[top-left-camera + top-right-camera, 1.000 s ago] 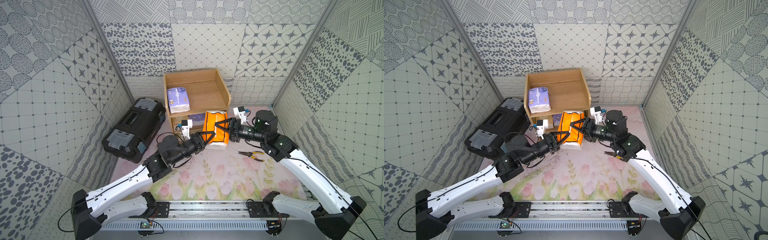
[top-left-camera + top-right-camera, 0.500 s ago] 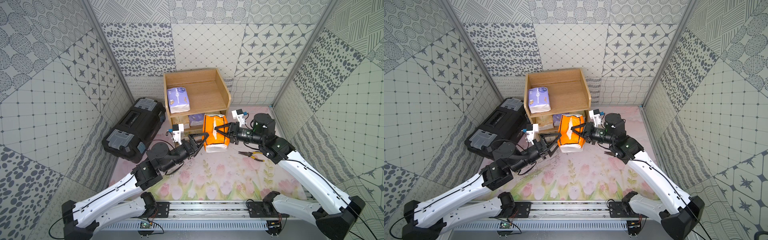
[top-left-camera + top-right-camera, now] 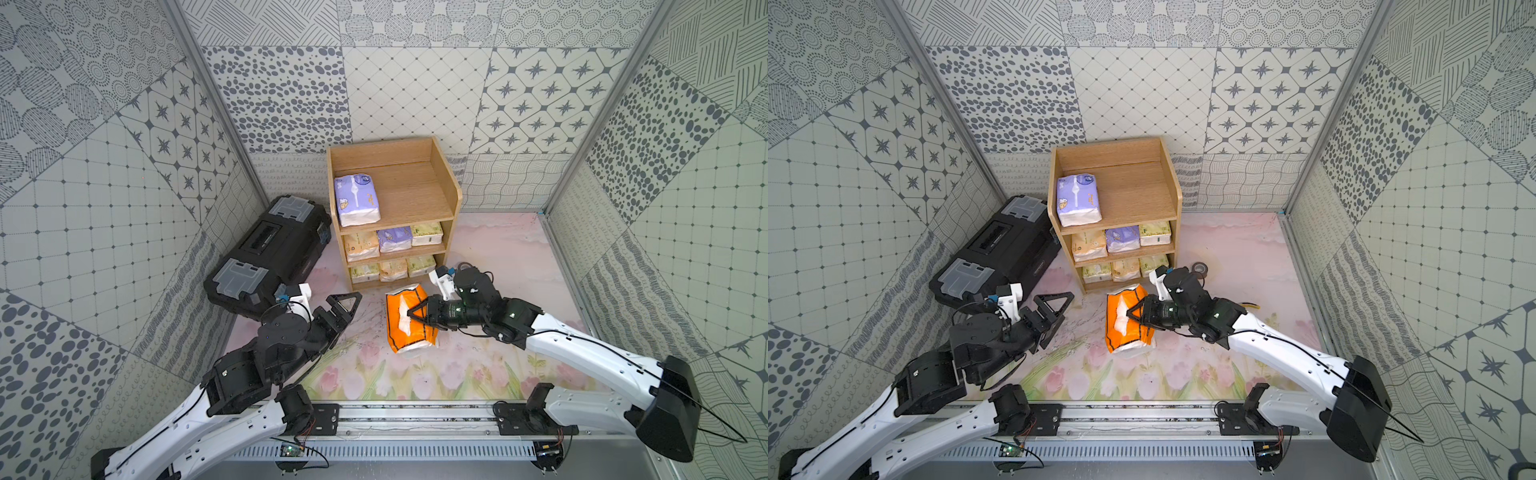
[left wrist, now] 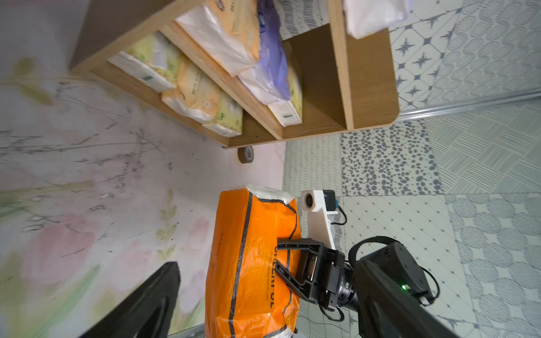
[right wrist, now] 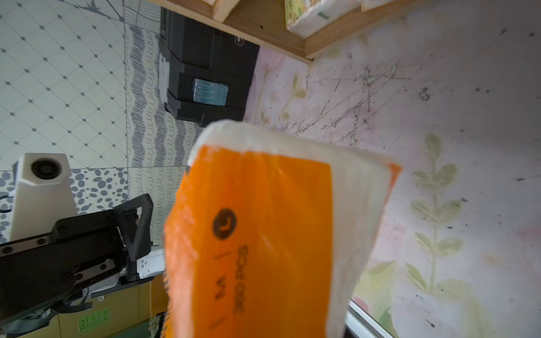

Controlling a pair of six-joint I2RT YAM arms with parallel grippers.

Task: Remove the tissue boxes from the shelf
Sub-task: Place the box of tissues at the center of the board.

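- Right fingers (image 4: 295, 243): clamped on the bright orange plastic-wrapped tissue pack (image 3: 395, 338), gripping it from its right side.
- Orange pack is off the shelf, held roughly level, slit side up. It is just in front of the small light-wood three-tier shelf (image 3: 451, 189), towards its right corner.
- It is over the floral-print desk (image 3: 415, 382); can't tell if the underside touches.
- Left fingers (image 3: 334, 307): spread wide and empty, well left of the orange pack.
- Top tier: one lavender tissue pack (image 3: 356, 199), left side.
- Middle tier, left to right: peach-yellow pack (image 3: 362, 245), second lavender pack (image 3: 394, 239), pale green-yellow pack (image 3: 426, 233).
- Bottom tier, left to right: green-yellow pack (image 3: 365, 272), second peach-yellow pack (image 3: 392, 269), last green-yellow pack (image 3: 420, 265).
- Black plastic toolbox (image 3: 270, 253) lies just left of the shelf, with the left fingers by its near end.
- Grey tape roll (image 3: 1199, 267) is on the desk just right of the shelf, seen in a top view.
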